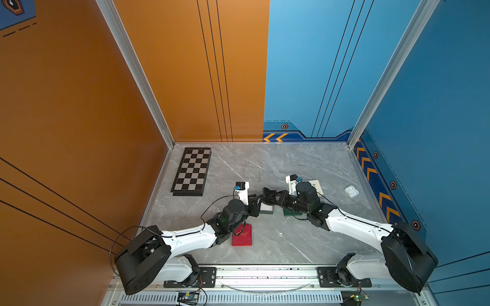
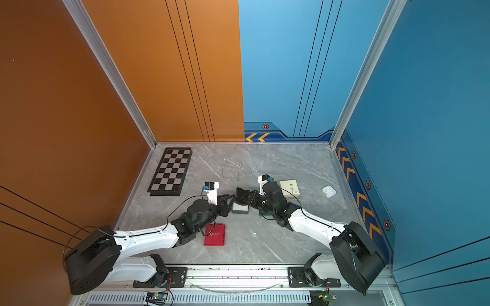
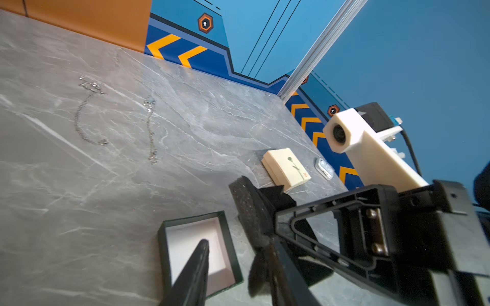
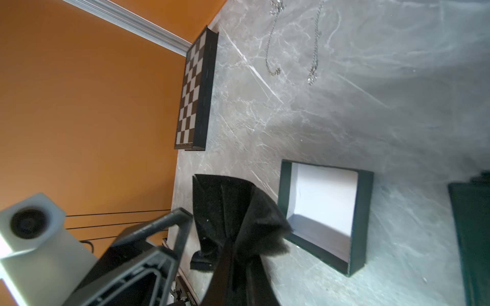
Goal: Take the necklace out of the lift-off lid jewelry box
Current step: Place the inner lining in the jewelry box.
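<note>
Open box [image 4: 362, 225] just beside right gripper [image 1: 267, 196]

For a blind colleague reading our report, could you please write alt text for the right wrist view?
The right gripper pinches a black foam insert beside an open jewelry box that looks empty, on a grey marble table; two chains lie farther away.

white arms [image 1: 185, 235], black joints [image 1: 233, 212], thin black cables [image 3: 410, 151].

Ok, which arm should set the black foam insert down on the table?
Right. Its hand is shut on the black foam insert, out of the empty box base; the left hand stands open, gripping nothing.
</note>
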You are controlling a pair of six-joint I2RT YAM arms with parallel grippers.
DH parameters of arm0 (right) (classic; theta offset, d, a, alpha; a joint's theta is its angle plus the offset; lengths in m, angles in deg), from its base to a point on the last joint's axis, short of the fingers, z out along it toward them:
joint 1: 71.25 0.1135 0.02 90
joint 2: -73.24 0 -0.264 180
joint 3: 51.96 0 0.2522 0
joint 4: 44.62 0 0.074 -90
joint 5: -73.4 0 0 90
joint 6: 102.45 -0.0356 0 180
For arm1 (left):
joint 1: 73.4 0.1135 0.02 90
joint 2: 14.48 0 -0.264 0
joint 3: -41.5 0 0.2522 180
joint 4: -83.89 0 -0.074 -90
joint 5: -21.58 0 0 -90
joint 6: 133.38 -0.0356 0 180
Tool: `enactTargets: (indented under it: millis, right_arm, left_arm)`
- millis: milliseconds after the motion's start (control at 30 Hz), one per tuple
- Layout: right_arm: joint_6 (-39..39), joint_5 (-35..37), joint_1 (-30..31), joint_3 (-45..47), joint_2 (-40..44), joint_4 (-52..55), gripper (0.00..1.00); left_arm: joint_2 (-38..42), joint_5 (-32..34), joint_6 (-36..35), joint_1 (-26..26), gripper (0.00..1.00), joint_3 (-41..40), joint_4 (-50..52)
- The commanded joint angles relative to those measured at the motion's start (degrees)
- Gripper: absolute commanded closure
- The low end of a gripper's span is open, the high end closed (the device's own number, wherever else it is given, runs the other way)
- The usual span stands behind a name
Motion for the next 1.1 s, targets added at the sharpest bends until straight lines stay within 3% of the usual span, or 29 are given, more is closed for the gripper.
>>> enactTargets:
  millis: [0, 200, 433, 1067]
  right_arm:
    - [2.98, 3.76, 0.76, -2.25, -1.69, 5.1, 0.9]
    - [3.74, 5.24, 1.74, -4.93, -7.24, 4.75, 0.91]
    - [6.26, 6.93, 2.03, -8.75, -11.57, 8.24, 0.91]
    - [8.33, 6.1, 2.3, -14.69, -19.5, 15.43, 0.92]
  left_arm:
    - [4.51, 4.26, -1.54, 1.1, 0.58, -1.07, 7.28]
    - [8.19, 6.78, -3.45, 2.11, 0.58, 1.22, 19.05]
    - [2.28, 5.8, -4.76, 2.63, 0.63, 9.0, 31.31]
    - [-10.91, -0.4, -3.71, 2.54, 0.69, 15.66, 32.09]
